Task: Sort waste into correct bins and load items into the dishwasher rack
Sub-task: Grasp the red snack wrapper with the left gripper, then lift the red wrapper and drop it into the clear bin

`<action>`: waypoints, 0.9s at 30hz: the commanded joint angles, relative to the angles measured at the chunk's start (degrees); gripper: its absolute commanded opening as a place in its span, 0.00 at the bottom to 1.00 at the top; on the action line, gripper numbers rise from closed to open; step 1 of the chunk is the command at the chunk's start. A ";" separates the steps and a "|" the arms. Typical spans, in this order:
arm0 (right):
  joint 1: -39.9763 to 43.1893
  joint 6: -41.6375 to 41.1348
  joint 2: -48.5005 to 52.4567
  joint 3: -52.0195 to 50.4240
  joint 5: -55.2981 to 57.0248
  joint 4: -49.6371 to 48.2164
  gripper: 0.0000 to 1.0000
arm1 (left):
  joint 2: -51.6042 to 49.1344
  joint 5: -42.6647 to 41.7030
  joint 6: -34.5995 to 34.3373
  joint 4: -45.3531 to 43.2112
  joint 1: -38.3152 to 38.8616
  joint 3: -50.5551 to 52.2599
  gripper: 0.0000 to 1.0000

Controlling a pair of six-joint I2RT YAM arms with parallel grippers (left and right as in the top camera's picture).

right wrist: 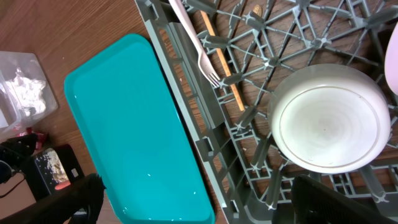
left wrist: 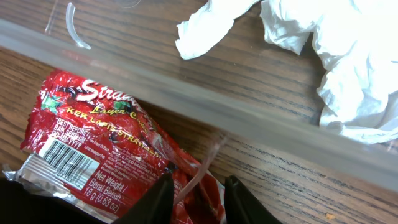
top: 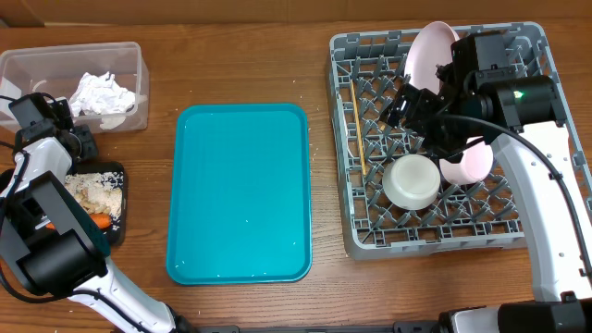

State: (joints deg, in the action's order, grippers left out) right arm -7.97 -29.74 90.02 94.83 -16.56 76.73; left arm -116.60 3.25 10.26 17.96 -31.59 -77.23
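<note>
White tissue (top: 102,92) in clear tub (top: 37,69)

A robotics lab bench: two robot arms (top: 546,176) at a wooden table (top: 240,55); cardboard (top: 231,9) behind; dishwasher rack (top: 339,139) on it.

Well left of the flat teal rectangular plastic tray (top: 240,194), the left arm (top: 46,231) reaches away from the near table edge. Its black wrist is tipped down and the left gripper (left wrist: 199,200) sits low, its dark fingers (left wrist: 160,199) close together on either side of a fold of the small red crinkled snack wrapper (left wrist: 93,143); whether they press it I cannot tell. Right of the tray, the white right arm (top: 546,194) bends its black wrist back toward the tray, the right gripper (top: 413,104) spread wide, holding nothing.
</note>
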 commanded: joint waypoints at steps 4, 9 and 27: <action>-0.17 0.09 -0.48 1.03 -0.22 -0.17 1.00 | -0.83 -0.26 -0.94 0.20 0.11 0.22 0.21; -0.17 0.09 -0.48 1.03 -0.22 -0.17 1.00 | -0.83 -0.26 -1.55 1.01 0.11 0.11 0.04; -0.17 0.09 -0.48 1.03 -0.22 -0.17 1.00 | -0.59 0.37 -3.67 21.84 0.09 -17.75 0.04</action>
State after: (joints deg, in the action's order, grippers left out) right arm -7.97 -29.76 90.02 94.83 -16.53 76.71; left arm -116.66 3.27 8.08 37.93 -31.59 -89.93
